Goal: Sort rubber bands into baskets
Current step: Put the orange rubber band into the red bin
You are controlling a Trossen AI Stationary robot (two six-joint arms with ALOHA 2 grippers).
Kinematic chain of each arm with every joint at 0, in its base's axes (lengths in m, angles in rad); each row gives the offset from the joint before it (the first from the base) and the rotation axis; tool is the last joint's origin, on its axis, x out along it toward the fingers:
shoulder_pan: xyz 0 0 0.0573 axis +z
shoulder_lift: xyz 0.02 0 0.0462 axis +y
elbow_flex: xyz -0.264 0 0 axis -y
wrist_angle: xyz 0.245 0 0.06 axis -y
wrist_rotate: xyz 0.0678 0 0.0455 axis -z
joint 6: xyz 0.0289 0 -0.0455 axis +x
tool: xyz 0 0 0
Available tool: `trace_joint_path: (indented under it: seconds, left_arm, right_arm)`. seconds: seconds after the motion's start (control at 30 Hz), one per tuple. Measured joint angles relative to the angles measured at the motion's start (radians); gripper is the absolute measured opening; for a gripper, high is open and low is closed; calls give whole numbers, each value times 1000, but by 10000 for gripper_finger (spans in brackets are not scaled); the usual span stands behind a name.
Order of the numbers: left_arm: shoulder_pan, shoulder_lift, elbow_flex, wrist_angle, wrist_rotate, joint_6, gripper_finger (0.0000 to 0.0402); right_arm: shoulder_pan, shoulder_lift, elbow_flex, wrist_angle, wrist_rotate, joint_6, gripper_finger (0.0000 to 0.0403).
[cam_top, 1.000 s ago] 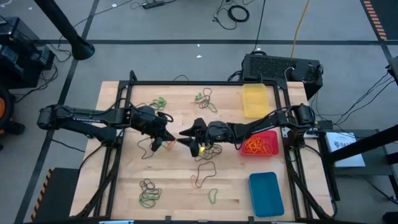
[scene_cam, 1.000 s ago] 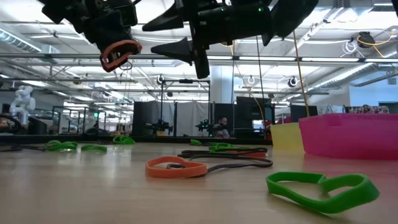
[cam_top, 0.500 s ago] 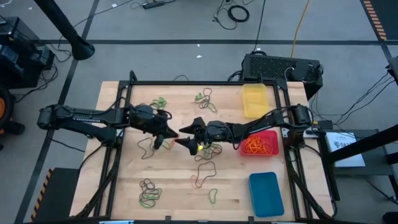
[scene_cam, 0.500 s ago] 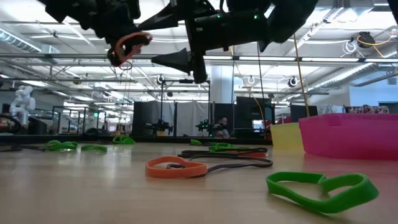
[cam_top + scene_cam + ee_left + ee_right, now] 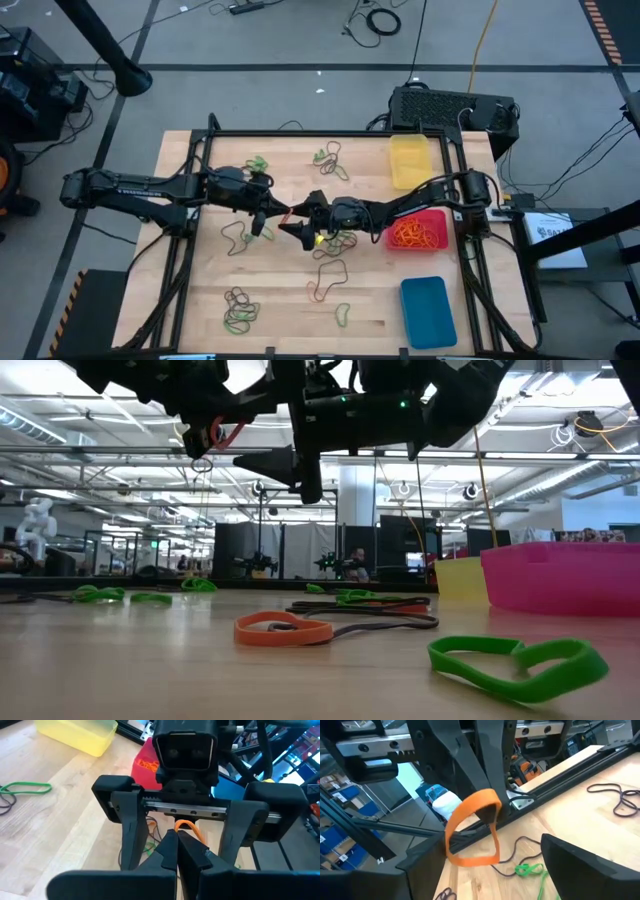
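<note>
Rubber band in orange (image 5: 472, 827) hangs in mid-air over the middle of the surface (image 5: 290, 305), pinched in the left pincer (image 5: 272, 216), whose tips are clenched tight on it. A second ago the two arms stood a little apart; now the left one has swung the band across toward three o'clock, and the right pincer (image 5: 292, 224) has spread its fingers wider and edged over until they flank the band. That reads as a handover in progress: the right arm looks set to take the loop and carry it to the red basket (image 5: 417, 230) at three o'clock, where a pile of orange bands already lies. The grab itself is not yet made; the right fingers are released and hold nothing.

Counting baskets: three, with the yellow basket (image 5: 409, 160) at about one o'clock, the red below it, and the blue basket (image 5: 428, 311) at five o'clock; yellow and blue look bare.

Loose bands are too tangled for a firm count: green and dark clusters at eleven and twelve o'clock, a dark loop at nine, another bunch at seven, one green loop at six, and an orange-and-dark pair just below centre.
</note>
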Motion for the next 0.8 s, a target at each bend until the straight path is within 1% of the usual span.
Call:
trace_joint_path:
  seconds: [0.13, 0.2, 0.27, 0.37, 0.5, 0.53, 0.57, 0.63, 0.8]
  left_arm:
    - [0, 0, 0, -1, -4, 0, 2]
    - [0, 0, 0, -2, -10, 0, 2]
    - [0, 3, 0, -2, -17, 0, 2]
    - [0, 4, 0, -5, -33, 1, 2]
    - [0, 4, 0, -14, -66, 1, 2]
    - [0, 4, 0, -25, -87, 1, 2]
    - [0, 4, 0, -41, -106, 1, 2]
    - [0, 4, 0, -79, -129, 0, 9]
    - [0, 4, 0, -168, -130, 1, 53]
  right_arm:
    - [-1, 0, 0, -3, 0, 0, 279]
    - [-1, 0, 0, -4, 1, -3, 255]
    - [-1, 0, 0, -4, 1, -7, 222]
    - [-1, 0, 0, -12, 2, -7, 156]
    - [-2, 0, 0, -20, 2, -3, 44]
    - [-2, 0, 0, -21, 2, -3, 23]
    - [-2, 0, 0, -22, 2, -3, 13]
    - [-3, 0, 0, -25, 3, 9, 12]
    - [-3, 0, 0, -32, 2, 42, 3]
